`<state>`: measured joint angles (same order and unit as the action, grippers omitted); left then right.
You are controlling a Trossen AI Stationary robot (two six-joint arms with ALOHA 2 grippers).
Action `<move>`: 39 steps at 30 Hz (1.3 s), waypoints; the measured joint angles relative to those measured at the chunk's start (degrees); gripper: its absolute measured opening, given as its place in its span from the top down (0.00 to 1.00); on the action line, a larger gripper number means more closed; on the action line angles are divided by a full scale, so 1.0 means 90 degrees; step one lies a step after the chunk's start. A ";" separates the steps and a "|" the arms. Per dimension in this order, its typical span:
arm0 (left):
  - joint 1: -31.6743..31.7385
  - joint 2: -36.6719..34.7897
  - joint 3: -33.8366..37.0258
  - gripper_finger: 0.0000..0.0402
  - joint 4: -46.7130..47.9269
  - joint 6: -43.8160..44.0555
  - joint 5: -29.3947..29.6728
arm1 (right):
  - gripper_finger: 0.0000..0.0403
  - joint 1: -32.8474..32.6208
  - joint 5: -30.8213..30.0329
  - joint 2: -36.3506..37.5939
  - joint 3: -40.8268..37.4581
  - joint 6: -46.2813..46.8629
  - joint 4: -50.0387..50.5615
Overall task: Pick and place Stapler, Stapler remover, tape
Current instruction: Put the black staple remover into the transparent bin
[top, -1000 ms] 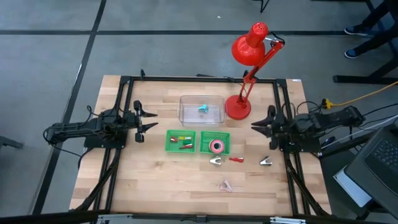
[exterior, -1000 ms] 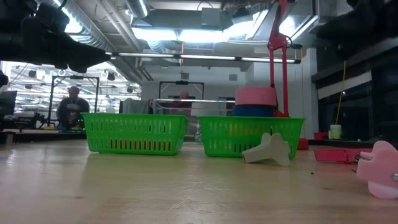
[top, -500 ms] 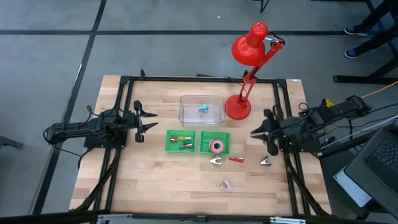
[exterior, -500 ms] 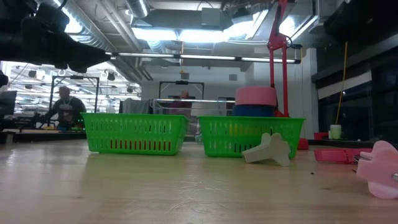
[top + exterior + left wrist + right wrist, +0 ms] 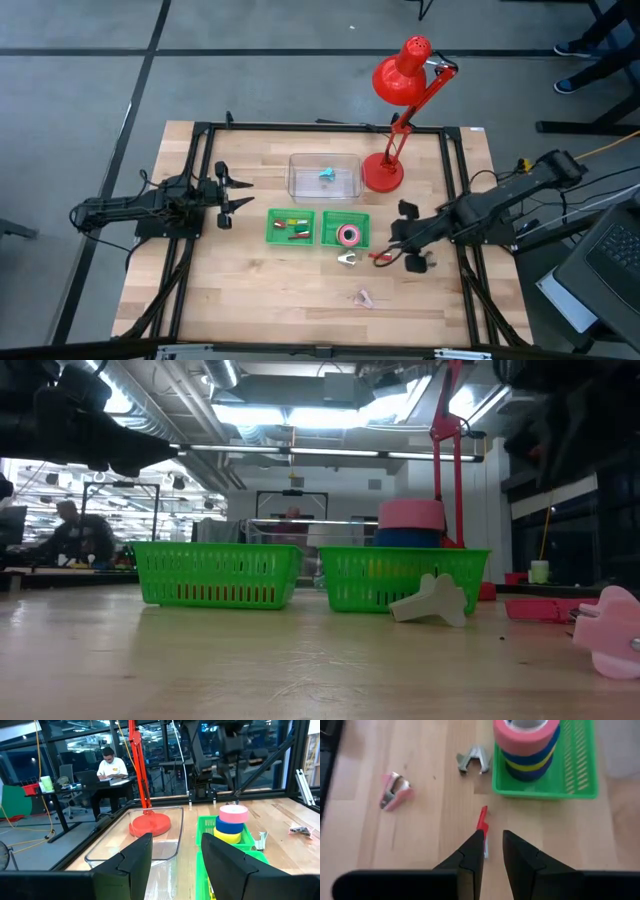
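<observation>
Tape rolls (image 5: 348,236) sit stacked in the right-hand green basket (image 5: 346,229) at the middle of the table (image 5: 250,290), pink on top, then blue, then yellow, as the right wrist view shows (image 5: 525,740). Just left of it stands a second green basket (image 5: 290,226) holding small red, yellow and green items too small to name. Beyond the baskets, on the far side, lies a clear tray (image 5: 324,176) with a small blue-green thing inside, and to its right the round base of a red desk lamp (image 5: 383,172).

On the near side of the tape basket lies a metal staple remover (image 5: 347,260), claws spread, and just right of it a slim red item (image 5: 378,257). A pink staple remover (image 5: 364,297) rests nearer still, well apart from the rest.

The right gripper (image 5: 404,250) hangs over the red item, reached in from the right edge; in its wrist view the fingers (image 5: 470,857) stand slightly apart with the red item (image 5: 482,822) just ahead of them, nothing between them. The left gripper (image 5: 231,194) waits at the left side of the table, its fingers (image 5: 130,862) apart and empty.

A person sits at a desk in the room beyond
</observation>
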<state>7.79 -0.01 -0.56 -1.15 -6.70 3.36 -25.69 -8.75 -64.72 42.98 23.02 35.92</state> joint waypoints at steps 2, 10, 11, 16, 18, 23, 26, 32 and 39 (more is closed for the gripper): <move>0.0002 0.0000 0.0000 0.58 0.0003 -0.0002 0.0000 | 0.82 0.0000 0.0000 -0.0338 0.0000 0.0056 -0.0217; 0.0000 0.0000 0.0000 0.58 -0.0014 0.0000 0.0000 | 0.82 0.0007 0.0098 -0.1507 0.0000 0.0355 -0.1284; 0.0000 0.0000 0.0000 0.58 -0.0025 -0.0002 0.0000 | 0.82 0.0007 0.0103 -0.1620 -0.0001 0.0401 -0.1355; 0.0000 0.0000 -0.0002 0.58 -0.0035 -0.0002 0.0000 | 0.82 -0.0039 0.0114 -0.1961 -0.0002 0.0403 -0.1528; 0.0000 0.0000 -0.0002 0.58 -0.0024 0.0002 0.0000 | 0.82 -0.0056 0.0115 -0.2009 -0.0002 0.0403 -0.1569; 0.0000 0.0000 -0.0002 0.58 -0.0035 0.0000 0.0000 | 0.82 -0.0051 0.0124 -0.2140 -0.0002 0.0593 -0.1558; 0.0000 0.0000 -0.0002 0.58 -0.0036 0.0000 0.0000 | 0.82 -0.0051 0.0143 -0.2227 -0.0002 0.0721 -0.1608; 0.0001 0.0000 -0.0002 0.58 -0.0034 0.0000 0.0000 | 0.80 -0.0058 0.0275 -0.2258 -0.0002 0.0960 -0.1585; 0.0000 0.0000 -0.0002 0.58 -0.0034 0.0001 0.0000 | 0.55 -0.0343 0.0694 -0.1844 -0.0002 0.1661 -0.0734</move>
<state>7.79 -0.01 -0.58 -1.45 -6.69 3.36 -28.78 -2.50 -81.32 42.96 37.97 29.32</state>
